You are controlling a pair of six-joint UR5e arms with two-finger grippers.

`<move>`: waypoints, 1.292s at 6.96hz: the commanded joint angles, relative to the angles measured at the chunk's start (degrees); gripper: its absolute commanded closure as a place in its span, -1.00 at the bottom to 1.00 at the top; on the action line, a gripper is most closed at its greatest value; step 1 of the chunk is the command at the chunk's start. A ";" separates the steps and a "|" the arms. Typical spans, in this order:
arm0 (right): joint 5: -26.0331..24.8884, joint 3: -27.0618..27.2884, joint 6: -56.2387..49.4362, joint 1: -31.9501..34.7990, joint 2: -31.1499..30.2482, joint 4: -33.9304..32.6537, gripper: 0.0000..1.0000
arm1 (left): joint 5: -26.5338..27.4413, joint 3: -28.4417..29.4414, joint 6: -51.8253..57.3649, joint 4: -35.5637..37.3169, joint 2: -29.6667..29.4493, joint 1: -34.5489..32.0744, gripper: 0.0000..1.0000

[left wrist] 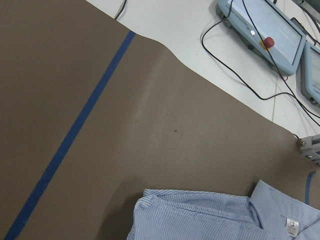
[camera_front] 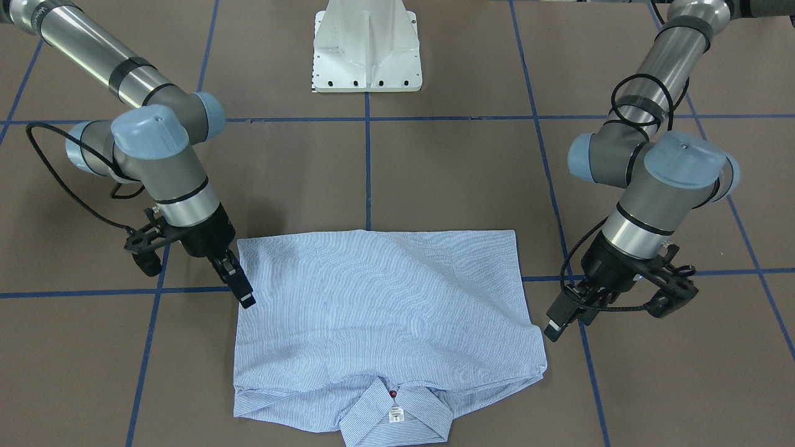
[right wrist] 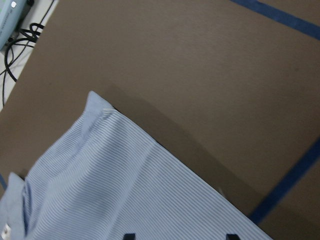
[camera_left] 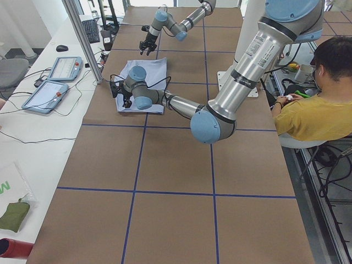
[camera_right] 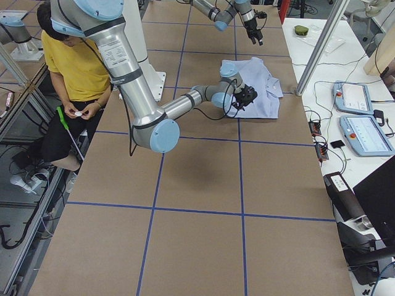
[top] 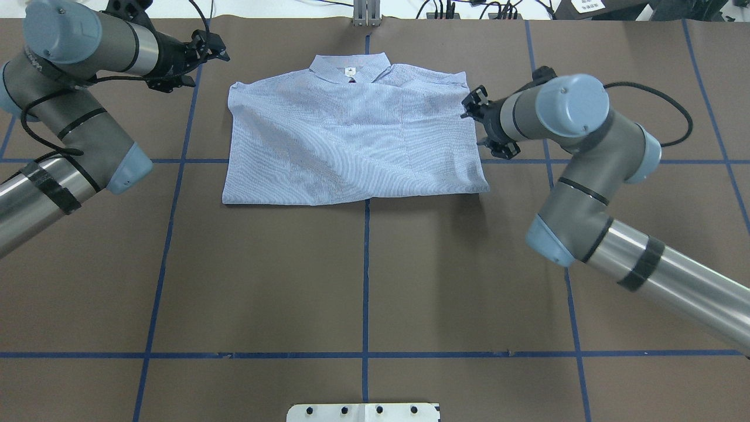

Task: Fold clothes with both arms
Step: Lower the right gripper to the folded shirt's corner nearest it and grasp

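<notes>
Brown table [top: 263,281] with blue tape grid [top: 365,275], white bench [camera_left: 27,121] bearing two pendants [camera_left: 63,69]; aluminium post [camera_left: 82,38]

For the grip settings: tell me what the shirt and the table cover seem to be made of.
The shirt looks like thin woven cloth, probably cotton or a blend, matte: fine stripes, soft wrinkles, limp folded edges. The table cover looks like a brown matte sheet, perhaps paper or card: in the left wrist view its edge lifts in a wave.
</notes>
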 commanded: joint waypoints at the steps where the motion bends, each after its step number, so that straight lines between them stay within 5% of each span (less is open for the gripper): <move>1: -0.57 6.88 2.95 -5.12 -8.13 1.39 -0.53 | 0.05 -0.59 -0.04 0.18 0.50 0.08 -1.00; 4: -2.69 5.12 2.95 -6.38 -7.98 3.07 -0.46 | 0.14 -0.41 0.22 0.18 0.41 0.16 -1.00; 5: -2.69 5.04 4.51 -6.38 -7.63 2.99 0.06 | 0.22 -0.24 0.31 0.18 0.41 0.16 -1.00; 6: -2.86 5.21 6.79 -6.38 -7.45 3.07 0.99 | 0.31 -0.23 0.31 0.18 0.41 0.16 -0.99; 9: -3.66 6.78 7.08 -6.21 -7.88 3.08 1.00 | 0.40 -0.15 0.31 0.18 0.32 0.16 -0.99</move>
